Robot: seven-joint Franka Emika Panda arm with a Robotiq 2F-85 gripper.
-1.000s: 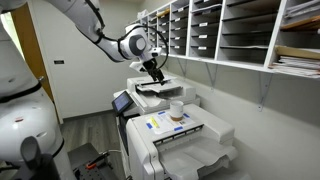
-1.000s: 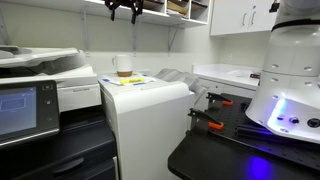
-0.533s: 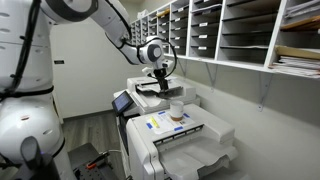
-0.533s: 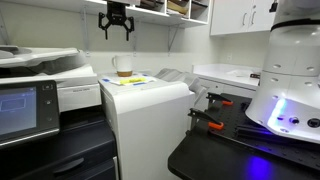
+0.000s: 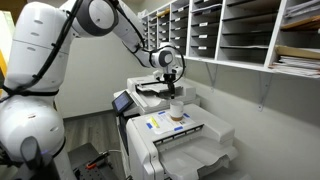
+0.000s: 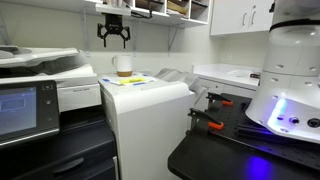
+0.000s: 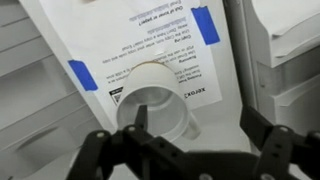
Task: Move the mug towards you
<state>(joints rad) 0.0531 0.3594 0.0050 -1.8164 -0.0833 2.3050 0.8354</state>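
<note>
Black fingers point(image 7: 268, 140) are spread wide with nothing between them. The gripper point(image 6: 113, 38) hangs in the air over the mug and does not touch it.

Below it is a small cream-white cylindrical mug point(image 7: 155, 95). It stands upright with its mouth facing the wrist camera, and the inside is pale. In the wrist view it sits off-centre, nearer one finger than the other. In both exterior views point(image 6: 123, 66) point(image 5: 176, 110) a tan-brown band shows at the base.

The mug stands on a white printed paper sheet point(image 7: 150, 40), which is held down by blue tape strips point(image 7: 83, 75) on the flat top of a large white office printer point(image 6: 140, 120). The mug is tiny against the printer.

Further out there is a second grey-white copier with a dark touch panel point(image 6: 20, 105) just beside the printer, and white wall pigeonhole shelves point(image 5: 230, 30) holding paper stacks. The white robot arm point(image 5: 45, 50) reaches in over the copier.
</note>
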